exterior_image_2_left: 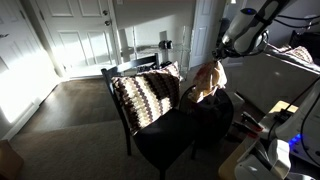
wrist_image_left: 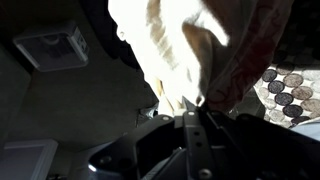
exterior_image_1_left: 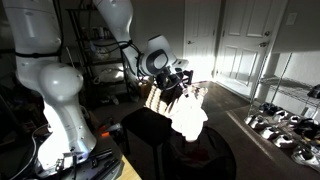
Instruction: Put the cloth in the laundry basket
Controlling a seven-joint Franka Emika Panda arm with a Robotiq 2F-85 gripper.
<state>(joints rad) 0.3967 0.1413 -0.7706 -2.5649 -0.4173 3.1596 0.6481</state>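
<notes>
Pale cloth (wrist_image_left: 172,40) (overexposed), pinched by tool (wrist_image_left: 190,108)

The arm (exterior_image_1_left: 50,85), large at the left of the frame, has rounded smooth white segments with dark bands at the joints, and it ends in black jaws.

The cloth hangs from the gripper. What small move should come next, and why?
Probably lower the gripper a little toward the dark laundry basket. The wrist view shows the gripper shut on the cloth, and in both exterior views the cloth appears to hang above the basket, not yet inside, so releasing from here might let it miss.
</notes>
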